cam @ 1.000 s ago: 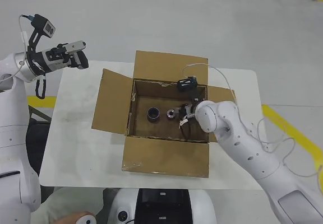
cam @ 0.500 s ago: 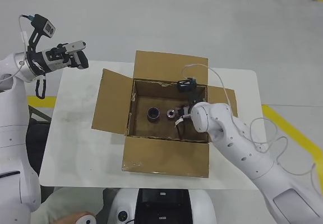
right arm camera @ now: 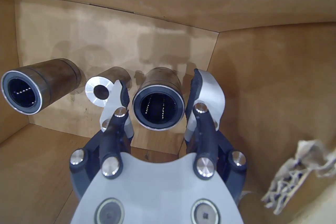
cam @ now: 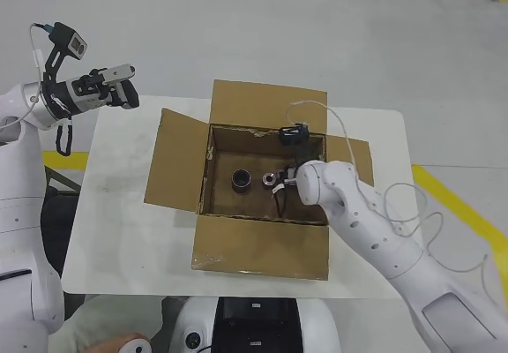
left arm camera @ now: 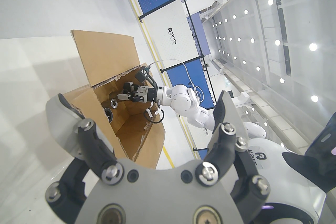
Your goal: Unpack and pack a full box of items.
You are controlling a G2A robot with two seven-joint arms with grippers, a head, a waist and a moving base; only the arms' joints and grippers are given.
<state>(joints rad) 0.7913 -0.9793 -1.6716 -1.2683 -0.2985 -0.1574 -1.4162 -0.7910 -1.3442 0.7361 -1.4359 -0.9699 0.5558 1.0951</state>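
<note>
The step in hand looks like the taking of one item from the cardboard box (cam: 263, 243), which stands open on the white table (cam: 122, 229). It could equally be a setting-down, which cannot be told from here. The right gripper (right arm camera: 159, 78) is down inside the box. Its fingers are parted just wider than a steel cylinder (right arm camera: 157, 104) that stands upright on the box floor, with one pad at each side and only a narrow gap. The next move, I judge, is to close on the cylinder squarely and lift straight up. A small metal sleeve (right arm camera: 99, 92) stands just beside the outer face of one finger (right arm camera: 123, 93), so any sideways drift may knock it. A second large cylinder (right arm camera: 23, 95) stands beyond the sleeve, apart from the gripper. The box walls (right arm camera: 249, 64) rise high around the wrist, and torn paper (right arm camera: 288, 177) hangs at one edge near the arm. The flaps lie spread outward, so the way up is open. Bare table lies beside the box on the left arm's side. The left gripper (cam: 122, 84) hangs well away over the table's far corner, its fingers wide and holding nothing.
</note>
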